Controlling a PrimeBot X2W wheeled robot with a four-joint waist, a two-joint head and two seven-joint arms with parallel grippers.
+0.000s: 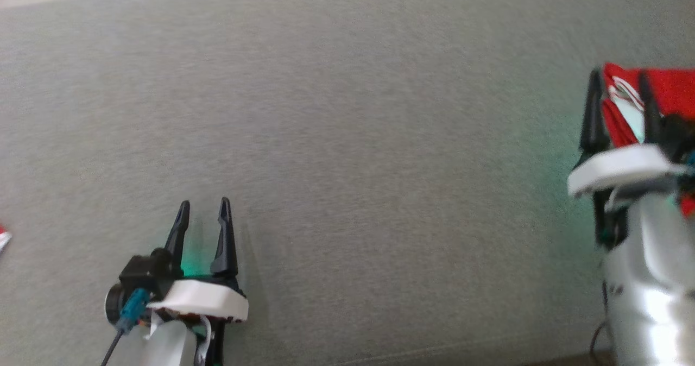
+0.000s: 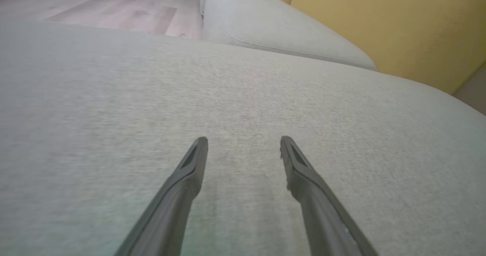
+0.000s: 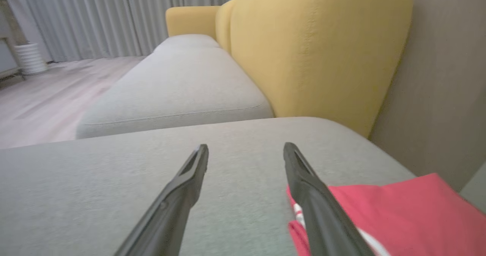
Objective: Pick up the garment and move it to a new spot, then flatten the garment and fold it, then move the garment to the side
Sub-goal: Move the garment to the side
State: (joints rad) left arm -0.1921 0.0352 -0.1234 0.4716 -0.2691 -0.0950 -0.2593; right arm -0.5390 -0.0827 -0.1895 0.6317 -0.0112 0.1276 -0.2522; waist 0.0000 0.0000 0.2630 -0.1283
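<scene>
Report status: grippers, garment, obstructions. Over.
Left gripper open, empty, over grey cushion. Right gripper open at red garment's edge, not gripping. No obstruction seen.

Soft even light; right gripper (image 1: 620, 76) motion-blurred, faint green glow beside it

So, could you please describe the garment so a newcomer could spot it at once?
Start from the wide grey seat cushion before the yellow backrest. At its end on the robot's right, by the right tool, lies the garment. Its bright red cloth with white stripes stands out against the plain grey.
</scene>
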